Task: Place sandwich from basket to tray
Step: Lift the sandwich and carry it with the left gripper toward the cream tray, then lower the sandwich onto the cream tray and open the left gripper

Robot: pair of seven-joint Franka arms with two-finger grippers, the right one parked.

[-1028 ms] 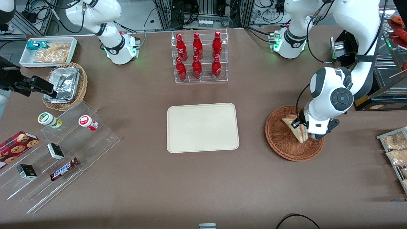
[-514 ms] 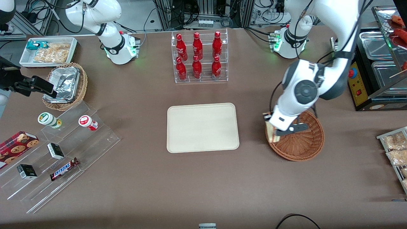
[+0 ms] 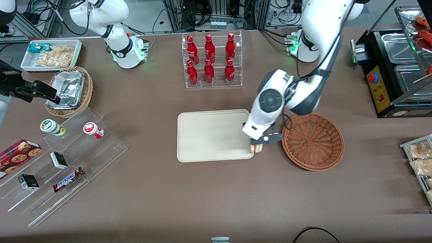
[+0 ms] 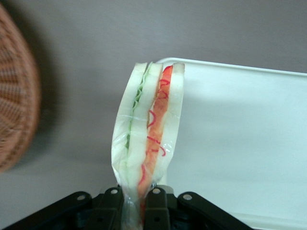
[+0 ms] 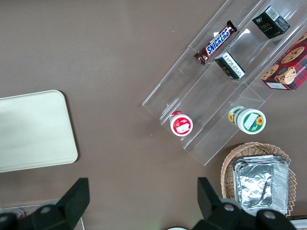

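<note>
1. My gripper [image 4: 135, 201] is clamped on one end of the sandwich [image 4: 147, 129], so the wedge hangs edge-on with its filling layers facing the wrist camera.
2. I hold it lifted, clear of the basket [image 3: 313, 141], which now sits empty.
3. It hovers at the tray [image 3: 209, 135] corner nearest the basket, so I judge it needs carrying further inward before release.

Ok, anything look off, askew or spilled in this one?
Nothing stands out. The gripper holds the wrapped sandwich intact above the tray's rim, beside the basket.
</note>
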